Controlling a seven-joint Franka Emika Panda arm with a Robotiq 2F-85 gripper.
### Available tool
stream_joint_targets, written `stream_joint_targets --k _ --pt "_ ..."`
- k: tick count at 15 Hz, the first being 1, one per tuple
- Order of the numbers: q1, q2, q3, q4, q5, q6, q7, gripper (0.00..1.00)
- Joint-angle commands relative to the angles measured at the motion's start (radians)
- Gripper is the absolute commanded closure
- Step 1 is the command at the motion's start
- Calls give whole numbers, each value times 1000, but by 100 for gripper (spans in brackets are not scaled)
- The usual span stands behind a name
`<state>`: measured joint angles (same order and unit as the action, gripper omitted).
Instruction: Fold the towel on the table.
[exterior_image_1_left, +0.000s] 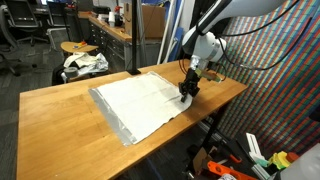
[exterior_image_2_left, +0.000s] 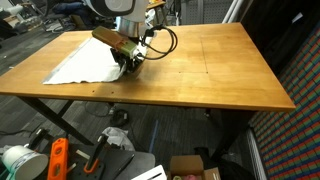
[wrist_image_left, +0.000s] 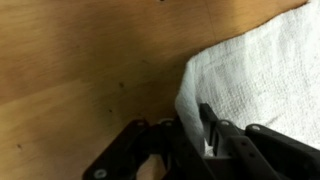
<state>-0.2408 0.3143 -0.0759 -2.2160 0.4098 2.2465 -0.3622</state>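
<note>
A white towel (exterior_image_1_left: 140, 102) lies spread flat on the wooden table (exterior_image_1_left: 60, 115); it also shows in an exterior view (exterior_image_2_left: 85, 62) and in the wrist view (wrist_image_left: 260, 75). My gripper (exterior_image_1_left: 188, 90) is down at the towel's corner, seen too in an exterior view (exterior_image_2_left: 128, 58). In the wrist view the black fingers (wrist_image_left: 195, 125) are closed around the towel's edge, with a fold of cloth pinched between them.
A round stool with crumpled cloth (exterior_image_1_left: 82, 62) stands behind the table. Cables lie on the floor (exterior_image_2_left: 60, 155) and tools on a dark side table. A patterned wall panel (exterior_image_1_left: 280, 60) is beside the table. The table's bare wood (exterior_image_2_left: 220, 60) extends beyond the towel.
</note>
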Motion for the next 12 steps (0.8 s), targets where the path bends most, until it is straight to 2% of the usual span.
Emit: stream_joint_targets --k 1,3,5,9,12 --pt "3 -10 0 1 -20 12 4 93" --pt "21 -35 -6 -17 -59 42 36 87" --pt "40 -70 -6 -43 -104 85 58 86" --pt "77 -165 9 -124 -173 155 67 87" --pt "113 -230 23 -176 -212 141 77 88"
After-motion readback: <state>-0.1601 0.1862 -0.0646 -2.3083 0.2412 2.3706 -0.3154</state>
